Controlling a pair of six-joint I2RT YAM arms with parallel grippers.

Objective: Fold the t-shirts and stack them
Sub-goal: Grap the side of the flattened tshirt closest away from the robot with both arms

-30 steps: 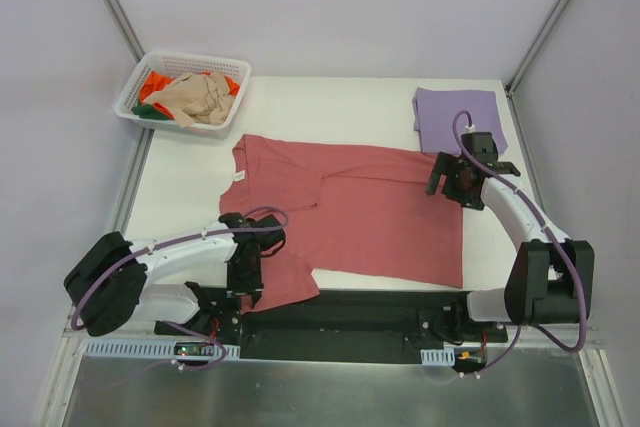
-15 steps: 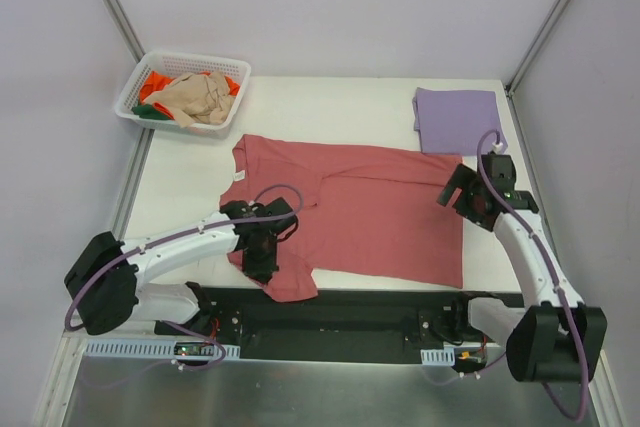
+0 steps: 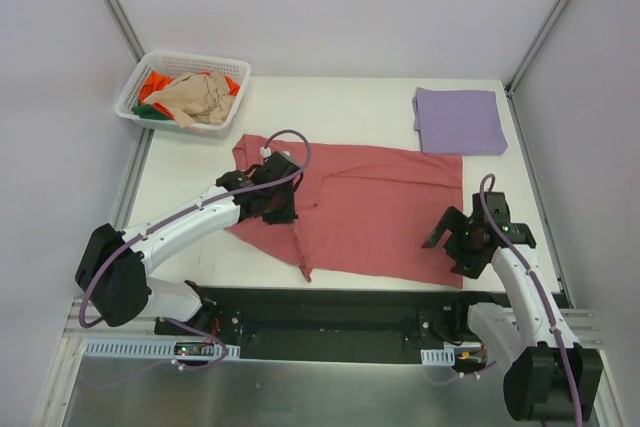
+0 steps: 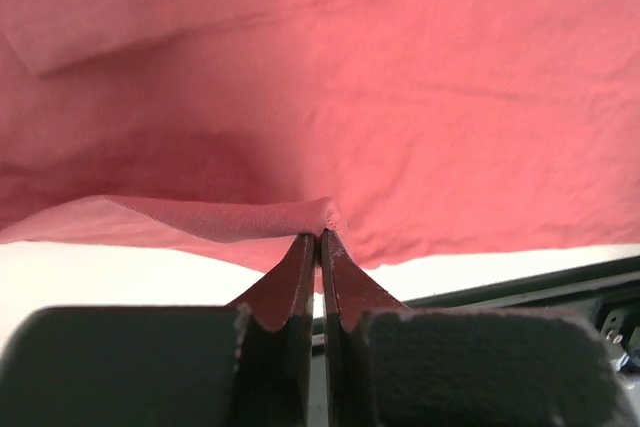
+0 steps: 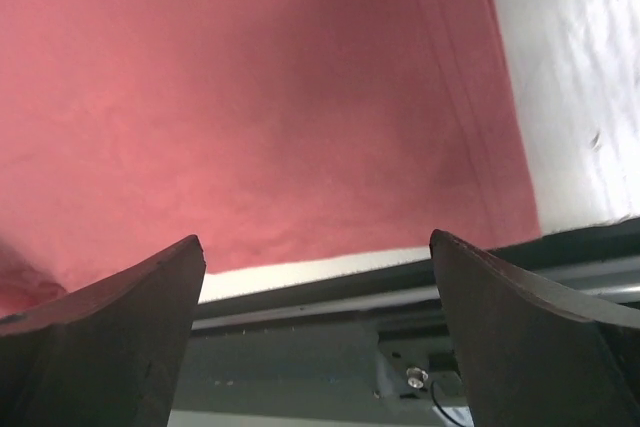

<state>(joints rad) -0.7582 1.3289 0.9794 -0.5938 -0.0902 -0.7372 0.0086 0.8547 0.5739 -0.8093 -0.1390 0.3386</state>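
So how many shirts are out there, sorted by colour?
rose-red shirt, spread out: 1
lavender shirt, folded: 1
beige shirt, in the basket: 1
orange shirt, in the basket: 1
green shirt, in the basket: 1
Total: 5, assuming each colour bunched in the basket is a single shirt.

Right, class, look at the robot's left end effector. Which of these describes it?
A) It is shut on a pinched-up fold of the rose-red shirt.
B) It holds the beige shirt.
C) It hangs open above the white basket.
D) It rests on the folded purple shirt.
A: in the left wrist view, the left end effector has its jaws closed together, with a raised ridge of the rose-red shirt caught at their tips.
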